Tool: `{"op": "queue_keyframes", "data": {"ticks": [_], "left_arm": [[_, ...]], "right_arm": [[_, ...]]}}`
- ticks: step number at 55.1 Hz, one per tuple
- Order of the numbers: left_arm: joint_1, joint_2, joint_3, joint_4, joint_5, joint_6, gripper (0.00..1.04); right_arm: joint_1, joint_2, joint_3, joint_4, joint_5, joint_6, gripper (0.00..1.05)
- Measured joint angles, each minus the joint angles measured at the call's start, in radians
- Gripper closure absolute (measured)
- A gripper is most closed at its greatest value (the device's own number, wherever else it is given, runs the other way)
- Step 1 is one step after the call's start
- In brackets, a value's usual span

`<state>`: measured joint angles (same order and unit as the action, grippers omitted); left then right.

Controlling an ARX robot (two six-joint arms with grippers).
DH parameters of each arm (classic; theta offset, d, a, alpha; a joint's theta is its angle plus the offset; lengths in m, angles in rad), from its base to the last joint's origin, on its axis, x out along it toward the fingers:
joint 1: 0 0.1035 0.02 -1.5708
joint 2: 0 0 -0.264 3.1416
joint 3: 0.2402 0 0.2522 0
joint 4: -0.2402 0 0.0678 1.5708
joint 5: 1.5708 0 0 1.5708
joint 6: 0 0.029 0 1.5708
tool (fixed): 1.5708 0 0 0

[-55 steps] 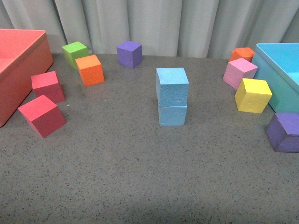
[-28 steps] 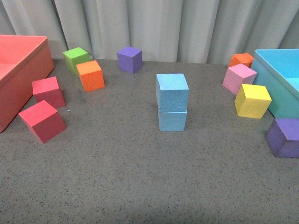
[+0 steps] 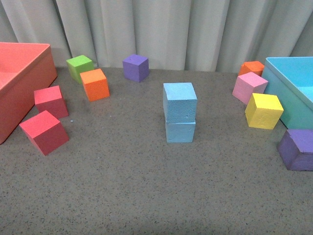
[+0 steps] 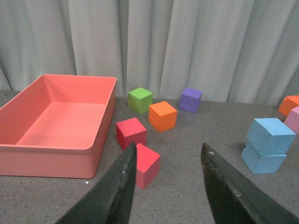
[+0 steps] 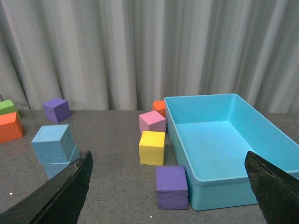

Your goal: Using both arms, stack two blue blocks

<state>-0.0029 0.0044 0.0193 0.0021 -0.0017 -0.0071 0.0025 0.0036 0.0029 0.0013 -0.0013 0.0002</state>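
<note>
Two light blue blocks stand stacked in the middle of the table: the upper blue block (image 3: 180,102) sits slightly turned on the lower blue block (image 3: 180,131). The stack also shows in the left wrist view (image 4: 269,135) and the right wrist view (image 5: 53,143). No arm shows in the front view. My left gripper (image 4: 168,161) is open and empty, well back from the stack, with a red cube (image 4: 146,164) between its fingers' line of sight. My right gripper (image 5: 168,175) is open wide and empty, well back from a purple cube (image 5: 172,186).
A coral bin (image 3: 19,78) stands at the left, a turquoise bin (image 3: 292,83) at the right. Two red cubes (image 3: 45,131), an orange cube (image 3: 95,84), a green cube (image 3: 80,66) and a purple cube (image 3: 135,67) lie left and back. Pink (image 3: 250,87), yellow (image 3: 264,110), orange (image 3: 252,67) and purple (image 3: 297,149) cubes lie right.
The front view has shifted slightly, so everything sits a little lower in the picture. The stacked blocks and the other cubes keep their places on the table.
</note>
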Motion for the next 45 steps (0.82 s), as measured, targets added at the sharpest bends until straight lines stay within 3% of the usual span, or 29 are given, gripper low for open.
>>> {"op": "queue_keyframes", "data": {"ticks": [17, 45], "left_arm": [[0.0, 0.0, 0.0, 0.0, 0.0, 0.002, 0.05], [0.0, 0.0, 0.0, 0.0, 0.0, 0.002, 0.07]], "right_arm": [[0.0, 0.0, 0.0, 0.0, 0.0, 0.0, 0.1], [0.0, 0.0, 0.0, 0.0, 0.0, 0.0, 0.1]]}}
